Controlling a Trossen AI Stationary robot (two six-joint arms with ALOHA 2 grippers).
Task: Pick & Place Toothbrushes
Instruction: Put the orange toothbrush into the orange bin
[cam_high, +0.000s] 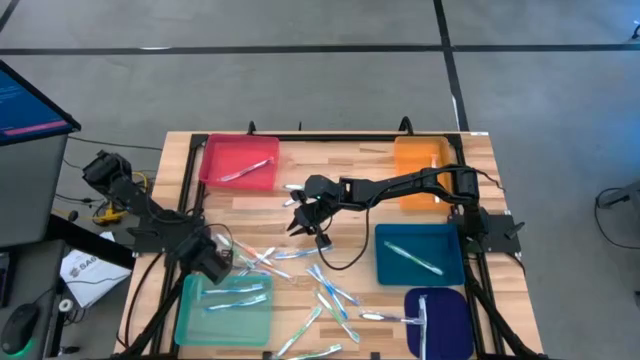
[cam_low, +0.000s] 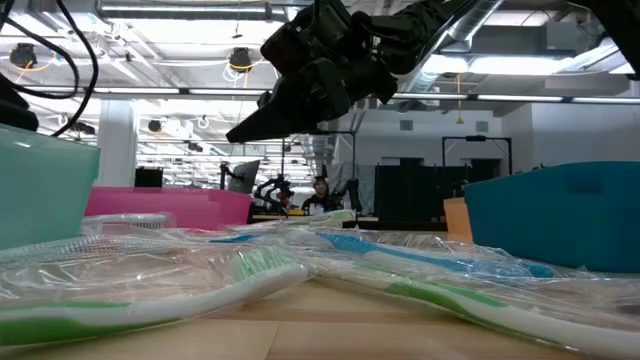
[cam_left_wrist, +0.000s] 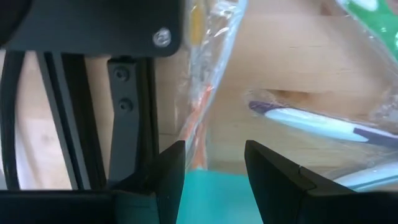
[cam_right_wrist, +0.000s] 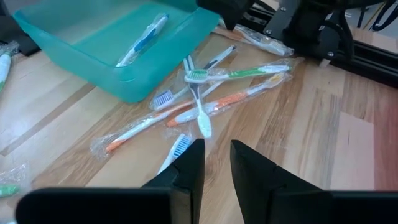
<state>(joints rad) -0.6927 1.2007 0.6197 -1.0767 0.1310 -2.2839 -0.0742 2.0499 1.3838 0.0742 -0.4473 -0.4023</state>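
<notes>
You are looking at wrapped toothbrushes lying scattered across the lower centre of the high view, between the teal tray at lower left and the blue tray at right; several are already resting inside trays. Your right gripper is hovering mid-frame above the wood, fingers nearly together with only a narrow gap and nothing between them. Your left gripper is sitting at the teal tray's upper edge, jaws standing part open with nothing between them; the crinkled clear wrap lies beyond the fingertips. Each brush is probably going to feel light and stiff, but the film looks slippery and loose, so aim for mid-handle, pinching through the wrap.
</notes>
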